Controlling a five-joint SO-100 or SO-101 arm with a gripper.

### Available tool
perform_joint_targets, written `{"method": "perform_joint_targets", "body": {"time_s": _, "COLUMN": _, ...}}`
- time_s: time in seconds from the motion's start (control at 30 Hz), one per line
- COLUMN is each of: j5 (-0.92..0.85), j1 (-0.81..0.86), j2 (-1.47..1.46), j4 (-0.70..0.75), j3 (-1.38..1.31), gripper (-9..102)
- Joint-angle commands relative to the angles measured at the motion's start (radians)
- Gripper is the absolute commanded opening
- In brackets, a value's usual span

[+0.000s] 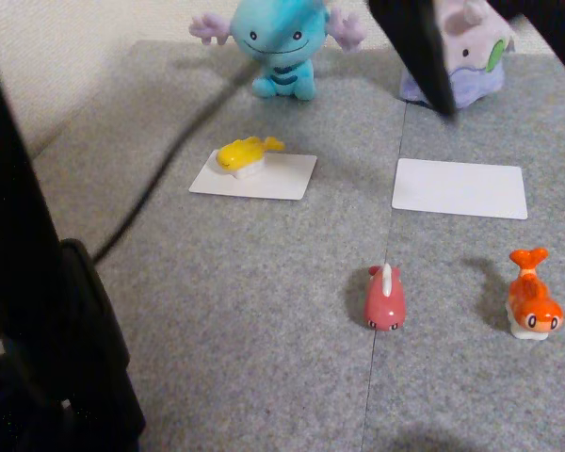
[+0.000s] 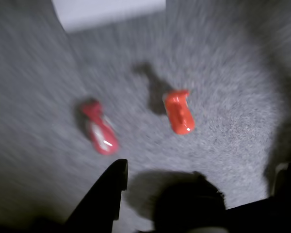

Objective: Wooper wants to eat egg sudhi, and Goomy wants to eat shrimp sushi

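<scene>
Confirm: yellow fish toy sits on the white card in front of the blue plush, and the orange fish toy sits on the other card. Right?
Half right. In the other view the yellow fish toy does sit on the white card before the blue plush. The orange fish toy is not on the other card; it stands on the grey mat, nearer the camera.

A grey carpet mat (image 1: 264, 311) covers the work surface, with a seam running from its far edge toward its near edge. Two white cards lie flat on it toward the far edge: the left card (image 1: 273, 179) sits left of the seam, the right card (image 1: 460, 188) just right of it. A pink fish-shaped toy (image 1: 385, 299) rests on the seam, nearer the front edge. A black cable (image 1: 160, 179) trails across the mat's left side. The wrist view shows the pink toy (image 2: 100, 130) blurred, below a white card's (image 2: 109, 10) edge.
</scene>
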Motion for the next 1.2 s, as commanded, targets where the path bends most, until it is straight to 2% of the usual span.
{"method": "perform_joint_targets", "body": {"time_s": 0.0, "j5": -0.199, "j1": 0.114, "j2": -0.123, "j4": -0.005, "j3": -0.018, "gripper": 35}}
{"method": "perform_joint_targets", "body": {"time_s": 0.13, "j5": -0.299, "j1": 0.149, "j2": -0.273, "j4": -0.077, "j3": -0.018, "gripper": 35}}
{"method": "perform_joint_targets", "body": {"time_s": 0.4, "j5": -0.299, "j1": 0.135, "j2": -0.423, "j4": -0.198, "j3": -0.018, "gripper": 34}}
{"method": "perform_joint_targets", "body": {"time_s": 0.7, "j5": -0.284, "j1": 0.129, "j2": -0.476, "j4": -0.241, "j3": -0.018, "gripper": 13}}
{"method": "perform_joint_targets", "body": {"time_s": 0.83, "j5": -0.215, "j1": 0.112, "j2": -0.443, "j4": -0.252, "j3": -0.018, "gripper": 0}}
{"method": "perform_joint_targets", "body": {"time_s": 1.03, "j5": -0.121, "j1": 0.052, "j2": -0.353, "j4": -0.250, "j3": -0.020, "gripper": 0}}
{"method": "perform_joint_targets", "body": {"time_s": 1.17, "j5": -0.009, "j1": -0.063, "j2": -0.285, "j4": -0.221, "j3": -0.064, "gripper": 0}}
